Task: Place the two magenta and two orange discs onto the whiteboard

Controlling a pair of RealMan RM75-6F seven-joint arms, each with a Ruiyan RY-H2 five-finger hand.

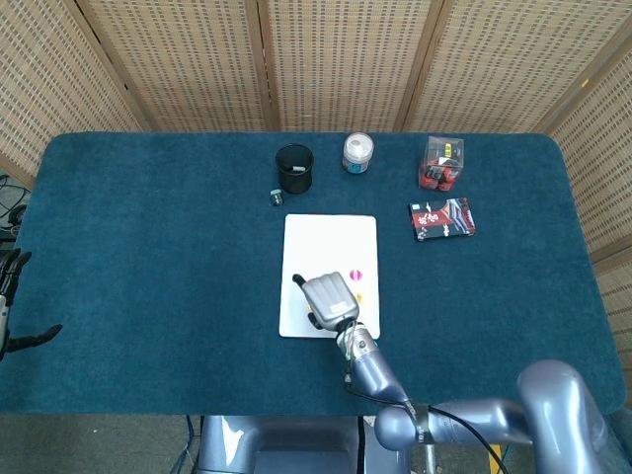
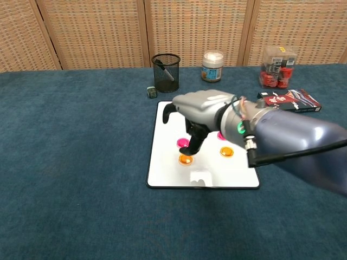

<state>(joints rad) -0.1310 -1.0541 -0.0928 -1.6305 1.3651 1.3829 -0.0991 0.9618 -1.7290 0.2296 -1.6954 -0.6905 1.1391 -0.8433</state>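
With two small flat magenta discs (image 2: 184,143) and two small flat orange discs (image 2: 186,160) all lying on the white rectangular whiteboard (image 2: 168,130) mid-bench, the task looks complete, the right hand (image 2: 198,111) hovering above them, released and empty.

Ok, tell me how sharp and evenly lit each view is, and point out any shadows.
Head view: sharp and evenly lit, no glare on the whiteboard. Chest view: background sharp, the right hand and forearm slightly soft up close; a faint shadow lies on the whiteboard under the hand.
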